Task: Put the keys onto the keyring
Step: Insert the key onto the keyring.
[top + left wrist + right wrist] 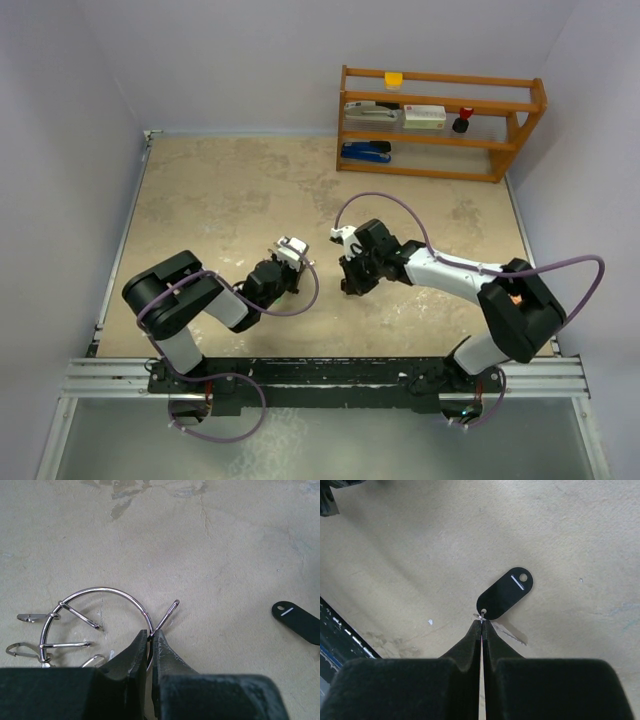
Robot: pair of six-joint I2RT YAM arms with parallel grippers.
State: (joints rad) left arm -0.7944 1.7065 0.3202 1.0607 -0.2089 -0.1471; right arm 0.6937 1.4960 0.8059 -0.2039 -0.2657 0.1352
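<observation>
The keyring (107, 590) is a thin silver wire ring with several small wire clips (80, 616) hanging on it, and its open end (171, 611) sticks out to the right. My left gripper (151, 634) is shut on the ring's wire just above the table; it also shows in the top view (292, 262). My right gripper (483, 622) is shut on a tiny silver loop at the end of a black oval tag (505, 594). A flat silver strip (515, 634), possibly a key, lies by the right fingertips. No green-headed key shows.
The black tag also shows at the right of the left wrist view (297, 622). The two grippers sit close together mid-table, the right one (350, 283) to the right of the left. A wooden shelf (440, 120) with small items stands at the back right. The table's near rail (340, 635) is close.
</observation>
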